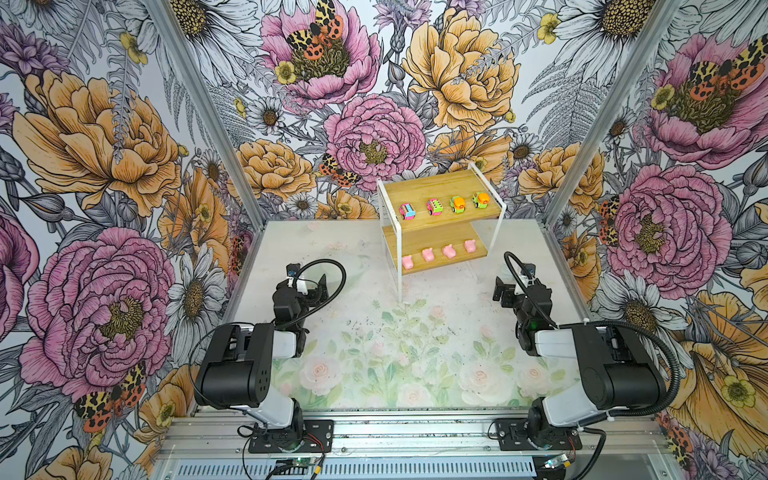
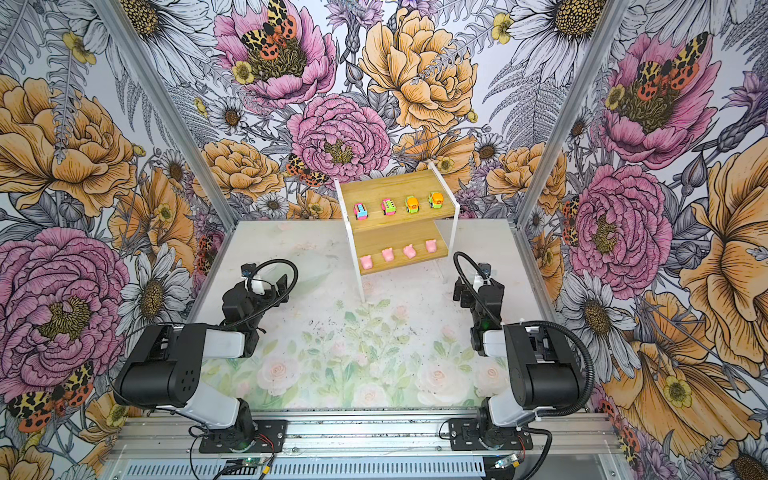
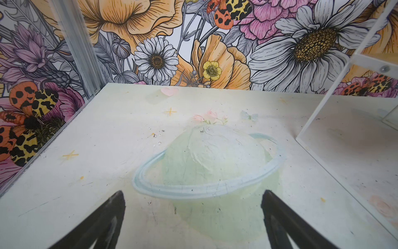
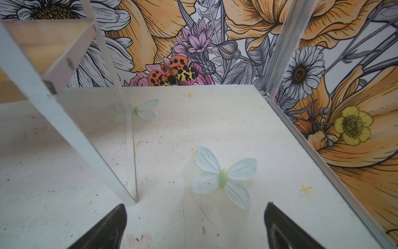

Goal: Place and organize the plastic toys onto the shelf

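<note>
- The pale tabletop with a faded flower print [image 1: 374, 332] shows no loose toy in any view. The sorting looks finished, so the main danger now is undoing it.
- The small two-tier stepped shelf of light wooden boards on a thin white frame [image 1: 436, 185] stands at the far side of the table, right of the middle. It looks light, and a knock on a leg could slide or tip it and spill both rows.
- The right gripper [image 4: 195, 207] hangs low over the table, jaws wide apart with nothing between them. In its wrist view the shelf's white front leg [image 4: 71, 129] meets the table just beside one finger. A careless sideways swing on retreat is the likeliest cause of a bump.
- The left gripper [image 3: 192, 194] is likewise spread wide and empty over bare table, with the frame farther off, so there is less risk there.
- On the upper board stand a pink car with blue trim [image 1: 407, 211], a pink car with green trim [image 1: 434, 206] and two orange-and-green cars [image 1: 458, 204] [image 1: 481, 200]. They sit in a row near the front edge and, being wheeled, would probably roll off at a jolt.
- Four plain pink pig-like figures [image 1: 449, 251] line the lower board's front edge. The leftmost pig [image 1: 407, 262] sits close to the corner and would likely fall first.
</note>
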Tool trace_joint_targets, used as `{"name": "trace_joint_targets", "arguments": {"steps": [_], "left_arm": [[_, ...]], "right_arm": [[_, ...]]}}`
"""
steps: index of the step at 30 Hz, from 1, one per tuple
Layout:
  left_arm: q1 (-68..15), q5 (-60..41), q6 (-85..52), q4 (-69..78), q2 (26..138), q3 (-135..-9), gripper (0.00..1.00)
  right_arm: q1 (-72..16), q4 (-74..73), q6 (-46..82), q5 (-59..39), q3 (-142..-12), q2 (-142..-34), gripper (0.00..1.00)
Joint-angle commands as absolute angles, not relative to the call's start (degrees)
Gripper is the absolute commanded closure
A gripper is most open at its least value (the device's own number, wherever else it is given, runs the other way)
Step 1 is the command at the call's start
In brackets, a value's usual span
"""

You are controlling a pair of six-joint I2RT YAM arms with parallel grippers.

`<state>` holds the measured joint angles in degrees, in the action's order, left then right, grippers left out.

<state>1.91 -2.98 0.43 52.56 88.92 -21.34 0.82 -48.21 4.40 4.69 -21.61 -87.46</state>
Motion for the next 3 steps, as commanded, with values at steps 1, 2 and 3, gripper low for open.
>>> {"name": "trace_joint_targets", "arguments": {"steps": [1, 2, 3], "left_arm": [[2.57, -2.6, 0.43, 53.61, 88.92, -21.8, 0.01], [2.56, -2.51, 0.41, 53.61, 88.94, -21.8, 0.01], [2.59, -2.3, 0.36, 53.5, 88.95, -21.8, 0.01]], "right_arm": [[0.9, -48.42, 4.3, 4.83, -22.95, -87.93, 0.0], [0.94, -48.5, 4.22, 4.82, -22.95, -87.98, 0.0], [0.9, -48.5, 4.3, 4.83, -22.9, -87.88, 0.01]]}}
